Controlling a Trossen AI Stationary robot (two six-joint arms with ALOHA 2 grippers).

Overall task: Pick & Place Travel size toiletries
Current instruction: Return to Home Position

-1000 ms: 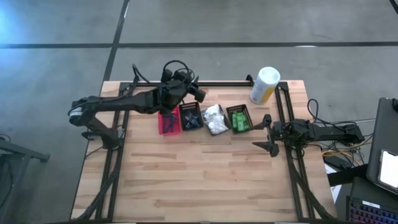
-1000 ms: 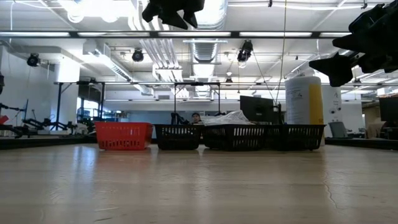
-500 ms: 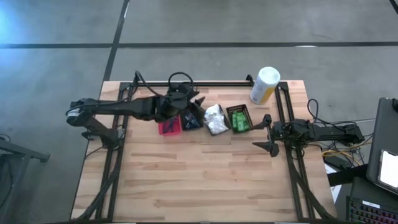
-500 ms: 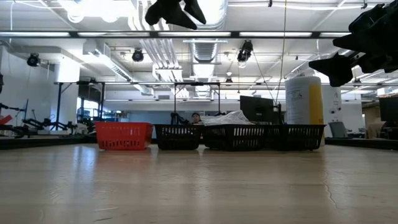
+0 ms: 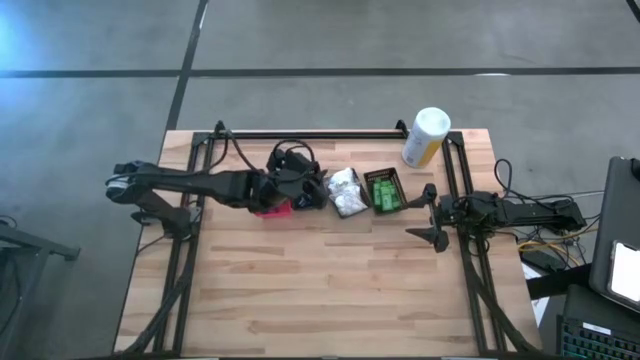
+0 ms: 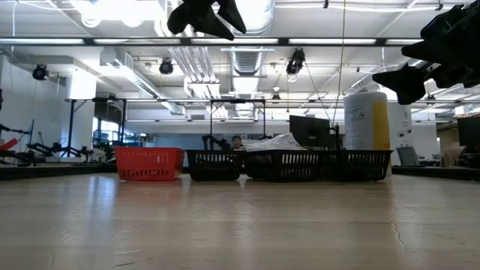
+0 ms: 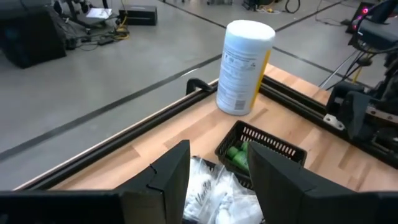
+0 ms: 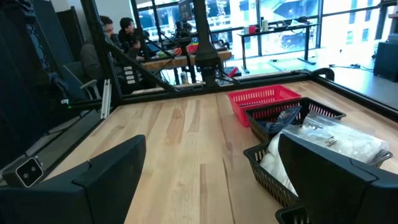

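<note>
Four small baskets stand in a row on the table's far half. The red basket (image 5: 268, 207) is leftmost. The black basket (image 5: 304, 199) beside it is mostly hidden under my left gripper (image 5: 306, 184), which hovers open above it and holds nothing. The white wrapped bundles (image 5: 345, 191) heap over the rim of the third basket. The green packets (image 5: 383, 191) lie in the fourth. In the left wrist view my left gripper (image 7: 219, 150) looks over the white bundles (image 7: 208, 193) and green packets (image 7: 238, 155). My right gripper (image 5: 428, 216) waits open near the right edge.
The tall white-and-yellow canister (image 5: 425, 137) stands upright at the far right corner, behind the green basket. Black frame rails (image 5: 330, 133) run along the far edge and both sides. Bare wood (image 5: 320, 290) fills the table's near half. People sit at desks (image 8: 115, 28) beyond the table.
My left gripper has moved from behind the basket row toward the table's near edge and now hangs over the black basket, its arm stretched lower across the table. The right arm and the baskets have kept still.
</note>
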